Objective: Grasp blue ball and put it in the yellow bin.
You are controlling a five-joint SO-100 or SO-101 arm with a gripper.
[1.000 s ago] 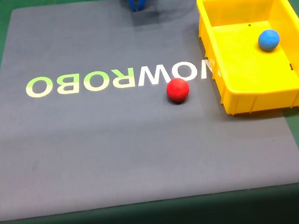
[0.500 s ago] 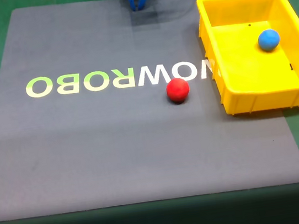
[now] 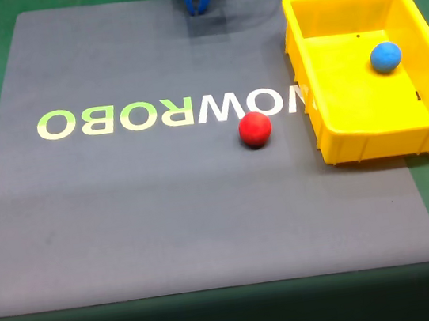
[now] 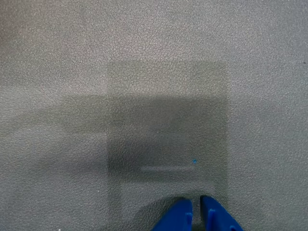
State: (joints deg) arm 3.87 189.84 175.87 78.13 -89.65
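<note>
Fixed view: blue ball (image 3: 385, 57) inside yellow bin (image 3: 356, 144) (jaws nearly closed, empty)

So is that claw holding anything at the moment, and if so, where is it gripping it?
Nothing is held. The claw is closed and empty above the grey mat; the blue ball lies in the yellow bin.

The pincer (image 3: 197, 5) is cut off by the top edge in the fixed view; the wrist view's bottom edge crops its 2 fingertips (image 4: 179, 216).
</note>
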